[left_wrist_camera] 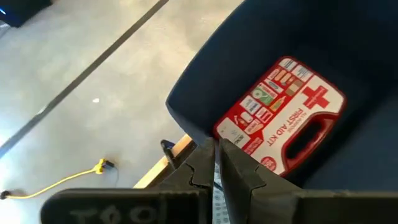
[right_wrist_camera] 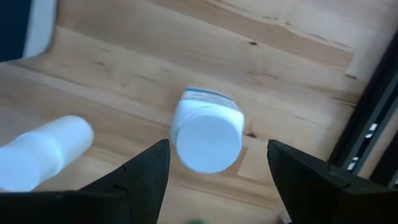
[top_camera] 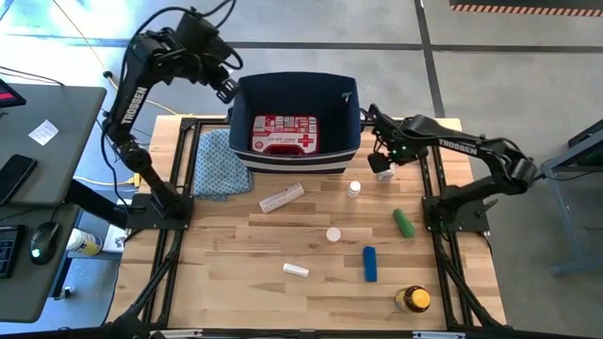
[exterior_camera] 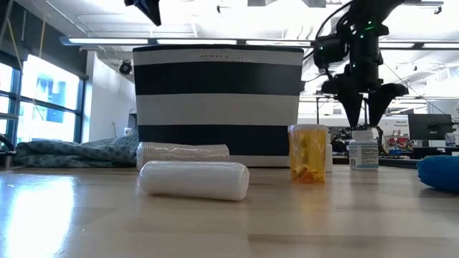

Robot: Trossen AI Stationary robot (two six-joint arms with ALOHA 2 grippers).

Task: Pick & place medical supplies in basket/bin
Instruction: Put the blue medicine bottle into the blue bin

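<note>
your flat red first-aid kit with a red cross [top_camera: 285,134] lies inside the dark navy fabric bin [top_camera: 350,132] at twelve o'clock. your right gripper [right_wrist_camera: 217,171] hangs wide open, empty, over a small white-capped bottle [right_wrist_camera: 206,130] at the bin's four o'clock; your left gripper [left_wrist_camera: 217,163] is nearly closed, empty, over the bin's nine o'clock rim.

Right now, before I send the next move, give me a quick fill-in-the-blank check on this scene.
1. The red first-aid kit lies inside the ____.
2. The right gripper hangs with open jaws above a small white ____.
3. The left gripper is at the bin's corner, jaws ____.
4. The blue cylinder lies on the ____.

Missing words: bin; bottle; shut; table
</note>
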